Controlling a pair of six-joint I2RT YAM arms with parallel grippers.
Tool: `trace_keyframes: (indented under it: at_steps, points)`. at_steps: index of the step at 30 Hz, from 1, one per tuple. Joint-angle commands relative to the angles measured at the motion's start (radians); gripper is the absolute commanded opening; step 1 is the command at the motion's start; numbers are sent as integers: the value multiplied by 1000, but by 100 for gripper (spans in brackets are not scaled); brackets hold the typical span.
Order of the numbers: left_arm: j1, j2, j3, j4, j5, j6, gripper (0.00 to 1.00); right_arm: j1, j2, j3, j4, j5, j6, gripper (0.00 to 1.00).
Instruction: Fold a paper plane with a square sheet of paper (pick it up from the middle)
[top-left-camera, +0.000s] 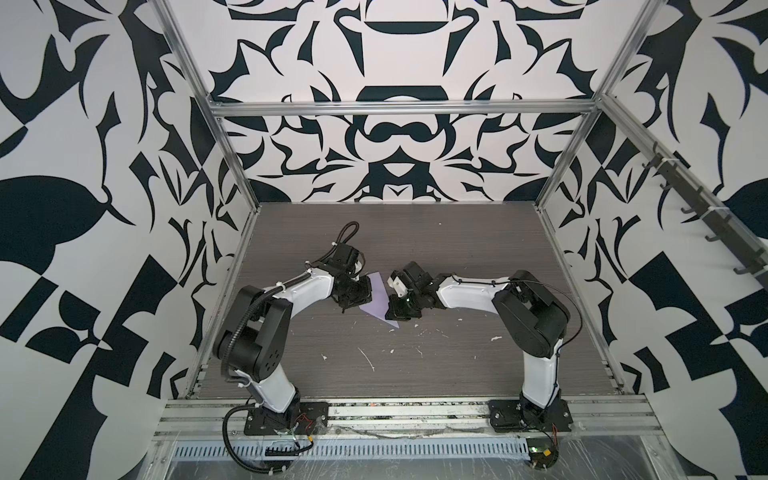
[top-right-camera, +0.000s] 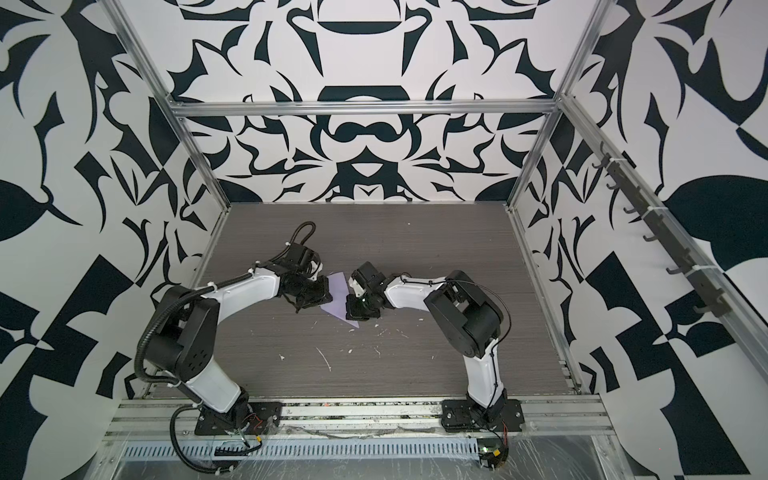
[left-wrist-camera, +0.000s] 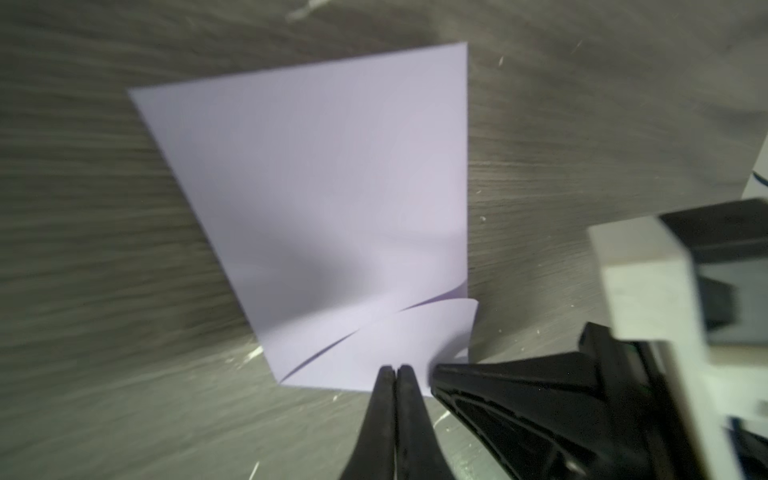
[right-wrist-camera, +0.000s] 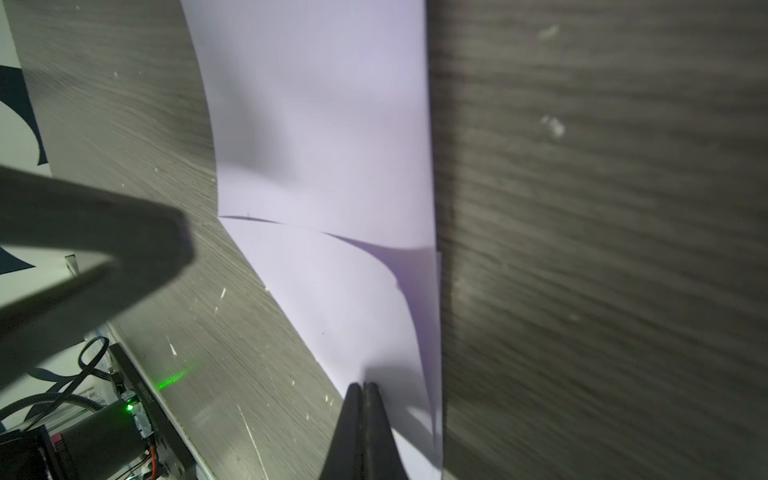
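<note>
Starting with both top views, a thin, matte lilac-purple square sheet of paper (top-left-camera: 380, 291) (top-right-camera: 337, 293), partly folded so its outline is no longer square, lies on the grey wood-grain surface (top-left-camera: 415, 249). It sits between the left fingers (top-left-camera: 365, 296) and the right fingers (top-left-camera: 395, 311), close against both. One sharp corner pokes out past the right fingers, and small white flecks (top-left-camera: 368, 359) lie well apart from either. In the left wrist view the left fingers (left-wrist-camera: 395, 376) are pressed fully together with their tips at the sheet's nearest edge. There a loose upper flap (left-wrist-camera: 415, 332) bulges off the layer beneath, and the black wedge of the right fingers (left-wrist-camera: 478, 382) comes in just beside them. I cannot tell whether a layer is nipped between the tips or merely pinned down. In the right wrist view the right fingers (right-wrist-camera: 365, 399) are likewise tight together over the sheet's edge. The top layer arches up just ahead of them and throws a shadow. The paper looks almost weightless, limp and springy, so it should bow, slide on the smooth surface and keep any stray crease. It probably wants a shallow pinch through both layers at the folded edge beside the fingertips, with the other fingers steadying it close by.
</note>
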Motion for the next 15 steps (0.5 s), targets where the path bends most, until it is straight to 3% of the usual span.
trace_keyframes:
  at_steps: [1,15]
  points:
    - [-8,34,1,-11,7,-3,3,-5,4,40,-49,-10,-24,0]
    - [-43,96,3,-86,-89,16,0,12,38,133,-38,-62,25,0]
